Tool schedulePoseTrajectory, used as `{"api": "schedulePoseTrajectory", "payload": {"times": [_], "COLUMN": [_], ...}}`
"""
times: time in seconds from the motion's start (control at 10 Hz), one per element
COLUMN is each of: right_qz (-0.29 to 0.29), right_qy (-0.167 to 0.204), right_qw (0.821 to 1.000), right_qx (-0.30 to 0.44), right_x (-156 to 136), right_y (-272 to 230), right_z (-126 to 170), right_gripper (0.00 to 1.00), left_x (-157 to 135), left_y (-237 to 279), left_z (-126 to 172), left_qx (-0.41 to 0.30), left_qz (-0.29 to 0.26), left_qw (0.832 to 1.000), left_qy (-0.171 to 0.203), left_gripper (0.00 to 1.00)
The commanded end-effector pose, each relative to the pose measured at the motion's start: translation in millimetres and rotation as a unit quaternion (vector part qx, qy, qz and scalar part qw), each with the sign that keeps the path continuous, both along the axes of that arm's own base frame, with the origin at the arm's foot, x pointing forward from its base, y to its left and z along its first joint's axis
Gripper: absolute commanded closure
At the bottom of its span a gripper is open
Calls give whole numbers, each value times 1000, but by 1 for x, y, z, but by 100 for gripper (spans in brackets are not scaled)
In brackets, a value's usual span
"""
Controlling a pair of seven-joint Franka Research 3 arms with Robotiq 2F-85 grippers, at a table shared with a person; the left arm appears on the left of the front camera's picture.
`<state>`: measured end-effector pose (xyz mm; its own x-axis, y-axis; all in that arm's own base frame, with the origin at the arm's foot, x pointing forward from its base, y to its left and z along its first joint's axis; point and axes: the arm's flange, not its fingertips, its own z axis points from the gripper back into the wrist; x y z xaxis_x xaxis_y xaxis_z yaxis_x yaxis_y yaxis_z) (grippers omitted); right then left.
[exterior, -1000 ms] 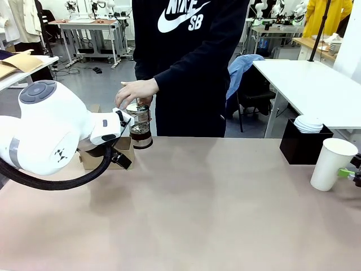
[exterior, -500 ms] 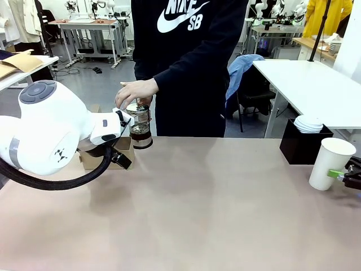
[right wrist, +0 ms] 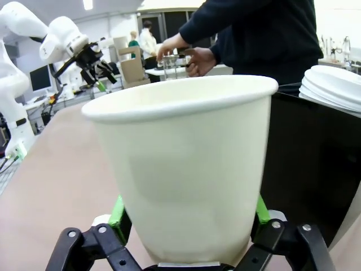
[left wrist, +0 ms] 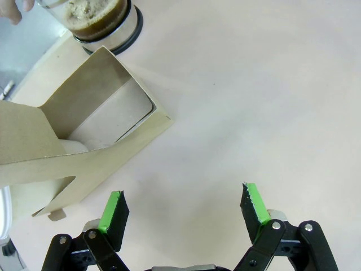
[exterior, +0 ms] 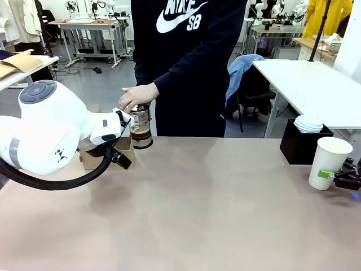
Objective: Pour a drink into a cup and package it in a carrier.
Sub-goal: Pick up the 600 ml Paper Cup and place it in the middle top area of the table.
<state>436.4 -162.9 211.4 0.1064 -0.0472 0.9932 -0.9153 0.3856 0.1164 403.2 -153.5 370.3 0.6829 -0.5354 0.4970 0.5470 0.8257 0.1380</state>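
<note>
Here, right fingers (right wrist: 117,213) either side of the cup (right wrist: 186,169).

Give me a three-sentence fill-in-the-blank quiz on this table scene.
The tall white paper cup stands between the fingers of the right pincer, beside a ____ square box of white lids.
The left pincer hangs ____ beside the brown cardboard carrier.
The person's hand rests on the clear glass jug of dark ____ drink.
Missing words: black; open; brown.

A black box (exterior: 299,150) of white lids (exterior: 308,123) stands near the table's (exterior: 197,214) right edge.
</note>
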Motion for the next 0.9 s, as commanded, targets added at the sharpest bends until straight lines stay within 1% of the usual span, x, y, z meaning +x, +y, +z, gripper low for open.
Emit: {"api": "schedulePoseTrajectory", "payload": {"times": [0.0,0.1,0.4,0.5,0.6,0.8], "right_qz": [-6,0,0,0,-30,-65], "right_qy": [37,0,0,10,11,22], "right_qw": [999,1000,1000,1000,999,998], "right_qx": [17,0,0,3,1,10], "right_x": [5,0,0,0,-12,-25], "right_y": [-5,0,0,-1,13,45], "right_z": [10,0,0,0,20,61], "right_gripper": [20,20,20,20,20,20], "left_x": [0,0,0,0,0,0], "left_y": [1,1,1,1,1,1], "left_z": [0,0,0,0,0,0], "left_qx": [-1,-1,-1,-1,-1,-1], "left_qz": [1,1,1,1,1,1], "left_qw": [1000,1000,1000,1000,1000,1000], "left_qy": [0,0,0,0,0,0], "left_gripper": [0,0,0,0,0,0]}}
